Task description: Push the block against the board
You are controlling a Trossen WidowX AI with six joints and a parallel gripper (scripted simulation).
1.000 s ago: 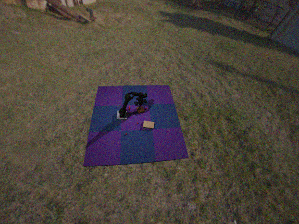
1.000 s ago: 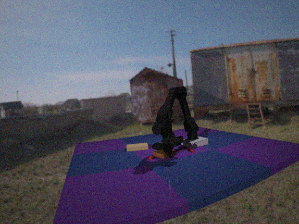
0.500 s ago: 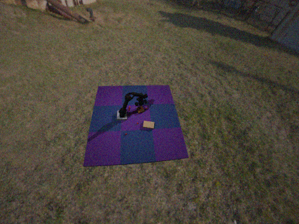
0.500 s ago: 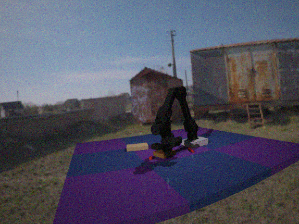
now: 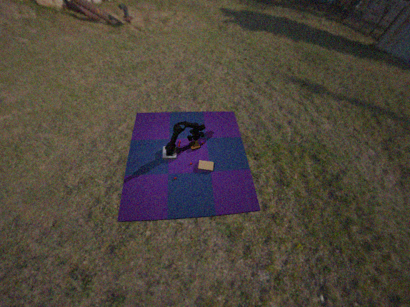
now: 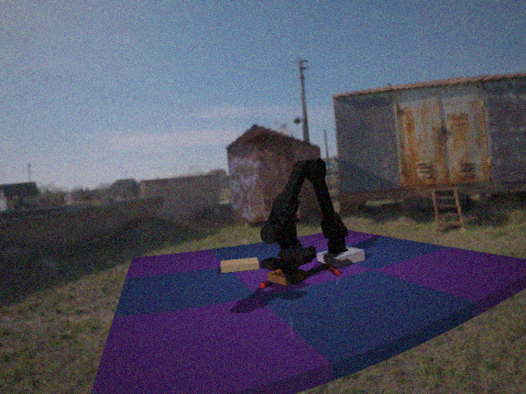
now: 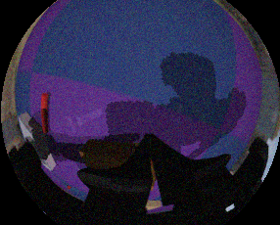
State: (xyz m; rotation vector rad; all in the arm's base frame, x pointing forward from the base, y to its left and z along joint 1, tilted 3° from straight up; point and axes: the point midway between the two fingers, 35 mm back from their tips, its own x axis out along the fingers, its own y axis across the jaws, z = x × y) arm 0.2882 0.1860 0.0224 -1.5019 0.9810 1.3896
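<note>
The orange-brown square block [image 5: 195, 146] [image 6: 276, 277] [image 7: 107, 154] lies on the mat, partly hidden by my hand in the exterior view and shaded in the wrist view. The larger tan board [image 5: 206, 165] [image 6: 239, 265] lies flat, apart from the block, with a clear gap between them. A small piece of it shows between the dark hand parts in the wrist view [image 7: 154, 204]. My gripper [image 5: 195, 142] [image 6: 292, 281] [image 7: 149, 136] is shut and empty. Its tips are low, beside the block on the side away from the board. I cannot tell whether they touch the block.
A red stick [image 5: 179, 143] [image 6: 334, 270] [image 7: 45, 112] lies near my white base [image 5: 165, 153] [image 6: 355, 255]. A small red piece [image 6: 263, 285] lies close to the block. Another red piece [image 5: 191, 163] lies left of the board, and one more [image 5: 175, 178] lies farther off.
</note>
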